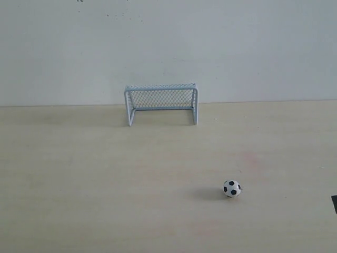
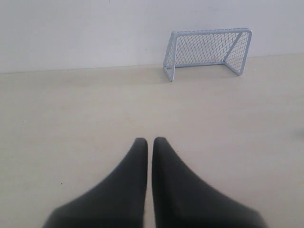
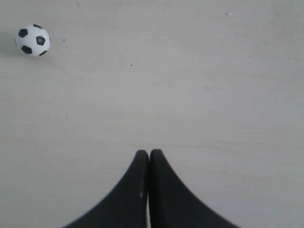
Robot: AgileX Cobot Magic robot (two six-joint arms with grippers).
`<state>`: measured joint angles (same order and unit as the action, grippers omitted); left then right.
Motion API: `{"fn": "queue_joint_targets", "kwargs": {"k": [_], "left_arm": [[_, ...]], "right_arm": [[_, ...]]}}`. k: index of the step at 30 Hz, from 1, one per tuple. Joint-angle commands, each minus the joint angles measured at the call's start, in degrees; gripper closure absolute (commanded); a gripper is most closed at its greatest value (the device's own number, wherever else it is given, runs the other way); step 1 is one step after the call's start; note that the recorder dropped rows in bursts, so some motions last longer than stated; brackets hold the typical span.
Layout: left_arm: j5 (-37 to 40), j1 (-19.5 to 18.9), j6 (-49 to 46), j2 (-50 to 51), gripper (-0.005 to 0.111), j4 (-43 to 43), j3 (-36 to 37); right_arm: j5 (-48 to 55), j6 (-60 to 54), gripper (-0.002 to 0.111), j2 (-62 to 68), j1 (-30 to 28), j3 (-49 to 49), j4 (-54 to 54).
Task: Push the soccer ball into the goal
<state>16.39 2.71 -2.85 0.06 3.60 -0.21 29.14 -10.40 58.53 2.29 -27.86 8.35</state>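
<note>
Currently, soccer ball [image 1: 231, 188] on table [image 1: 79, 184] well outside goal [image 1: 161, 104], left tool [image 2: 150, 141] closed, right tool [image 3: 148, 153] closed

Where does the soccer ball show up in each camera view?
Exterior view: soccer ball lower right, nearer than the goal.
Left wrist view: not in it; the goal is.
Right wrist view: soccer ball ahead of the right pincer, off to one side.
Shared landmark: the goal, in exterior and left wrist views.

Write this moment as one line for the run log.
soccer ball: on table, outside goal | left gripper: shut, empty | right gripper: shut, empty
</note>
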Motion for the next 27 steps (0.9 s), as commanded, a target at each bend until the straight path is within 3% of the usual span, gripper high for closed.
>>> {"fn": "queue_joint_targets", "kwargs": {"k": [1, 16, 23, 25, 27], "left_arm": [[0.0, -0.3, -0.2, -0.1, 0.102, 0.4, 0.2], [0.0, -0.3, -0.2, -0.1, 0.102, 0.4, 0.2], [0.0, -0.3, -0.2, -0.1, 0.102, 0.4, 0.2], [0.0, -0.3, -0.2, -0.1, 0.102, 0.4, 0.2], [0.0, -0.3, -0.2, -0.1, 0.102, 0.4, 0.2]], "right_arm": [[-0.6, -0.4, 0.108, 0.1, -0.4, -0.2, 0.1], [-0.9, 0.0, 0.108, 0.1, -0.4, -0.2, 2.4], [-5.9, -0.5, 0.108, 0.1, -0.4, -0.2, 2.4], [-6.8, -3.8, 0.108, 0.1, -0.4, -0.2, 1.3], [-8.8, -14.5, 0.108, 0.1, -0.4, -0.2, 1.1]]}}
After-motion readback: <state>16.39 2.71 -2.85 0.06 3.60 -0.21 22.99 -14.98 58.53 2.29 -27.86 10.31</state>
